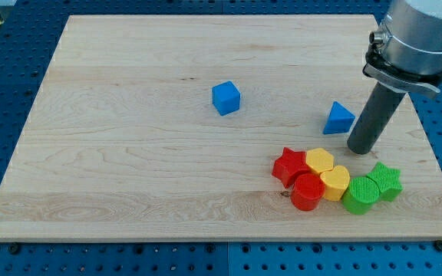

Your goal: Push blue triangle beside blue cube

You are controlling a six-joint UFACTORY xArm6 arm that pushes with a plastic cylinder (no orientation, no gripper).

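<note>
The blue cube sits on the wooden board near the middle, a little toward the view's top. The blue triangle lies to the view's right of it, well apart from the cube. My tip rests on the board just to the right of and slightly below the triangle, close to it; I cannot tell if it touches. The rod rises toward the view's top right.
Below the triangle lies a cluster: a red star, a red cylinder, a yellow hexagon, a yellow heart, a green cylinder and a green star. The board's right edge is near my tip.
</note>
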